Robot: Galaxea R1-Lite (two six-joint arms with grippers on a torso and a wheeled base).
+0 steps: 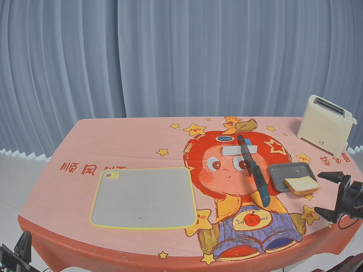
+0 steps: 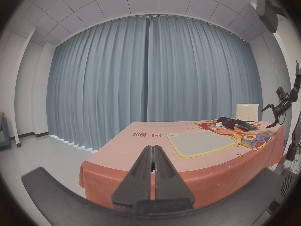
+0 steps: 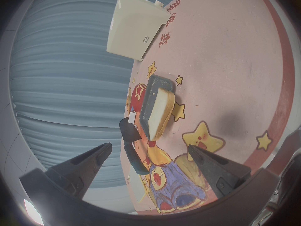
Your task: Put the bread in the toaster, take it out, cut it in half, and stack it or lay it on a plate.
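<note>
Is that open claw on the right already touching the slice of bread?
Apart. In the right wrist view the right gripper is open, both fingertips short of the bread, which lies on the tray farther ahead.

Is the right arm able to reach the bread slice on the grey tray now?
Probably yes. The right claw is open, close beside the bread slice, which lies on the grey tray's near corner. Nothing stands between them; the knife lies on the tray's other side.
</note>
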